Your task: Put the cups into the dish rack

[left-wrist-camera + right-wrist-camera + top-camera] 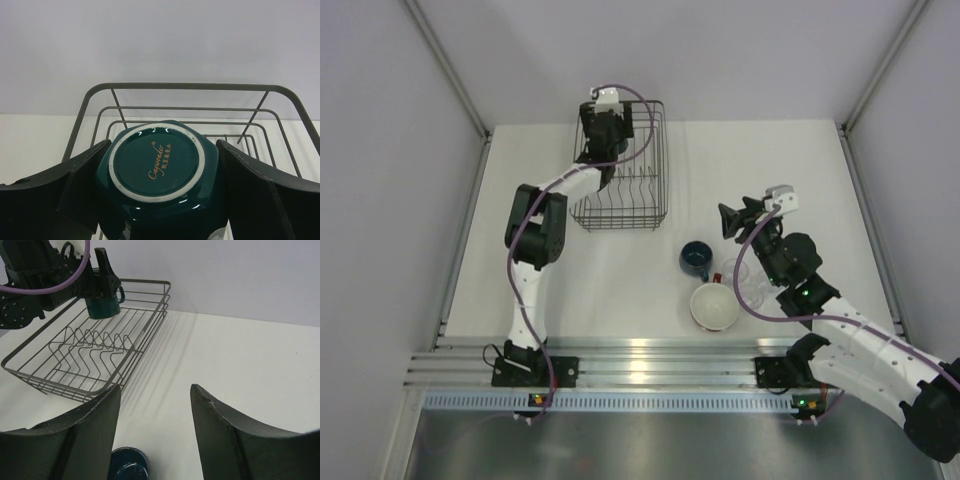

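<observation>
My left gripper (pixel 606 128) is shut on the teal mug (pixel 157 165) and holds it over the far end of the dark wire dish rack (pixel 663 165). The mug's base faces the wrist camera. The rack's rim (pixel 185 86) lies below and beyond it. In the right wrist view the mug (pixel 102 304) hangs above the rack (pixel 150 281). My right gripper (pixel 730 220) is open and empty above the table, just beyond the small dark-blue cup (pixel 696 259), which also shows in its wrist view (pixel 127 465). The big white-inside cup (pixel 715 307) and clear glasses (pixel 736 271) stand near it.
The rack's upright prongs (pixel 95 347) run along its middle. A second clear glass (pixel 756 293) is partly hidden by the right arm. Grey walls enclose the table on the left, far and right sides. An aluminium rail (pixel 640 350) runs along the near edge.
</observation>
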`<move>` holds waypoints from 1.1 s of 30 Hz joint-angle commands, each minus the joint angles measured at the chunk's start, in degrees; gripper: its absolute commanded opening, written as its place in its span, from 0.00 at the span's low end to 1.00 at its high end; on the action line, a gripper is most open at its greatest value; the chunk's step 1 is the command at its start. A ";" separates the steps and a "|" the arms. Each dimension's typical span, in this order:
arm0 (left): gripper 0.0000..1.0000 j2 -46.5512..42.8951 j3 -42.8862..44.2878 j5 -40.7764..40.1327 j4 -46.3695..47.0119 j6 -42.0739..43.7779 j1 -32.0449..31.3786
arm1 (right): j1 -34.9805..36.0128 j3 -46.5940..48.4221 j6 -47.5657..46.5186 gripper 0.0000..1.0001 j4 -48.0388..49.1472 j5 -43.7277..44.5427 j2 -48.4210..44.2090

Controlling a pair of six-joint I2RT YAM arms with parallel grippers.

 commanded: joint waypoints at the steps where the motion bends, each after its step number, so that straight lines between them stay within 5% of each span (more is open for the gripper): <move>1: 0.00 -0.39 0.89 -1.47 11.16 1.45 0.48 | 0.84 0.02 0.14 0.59 0.07 1.08 -0.75; 33: 0.00 1.20 -10.71 -1.12 19.60 4.62 3.38 | 0.84 -0.07 2.78 0.59 -0.72 -0.24 -0.14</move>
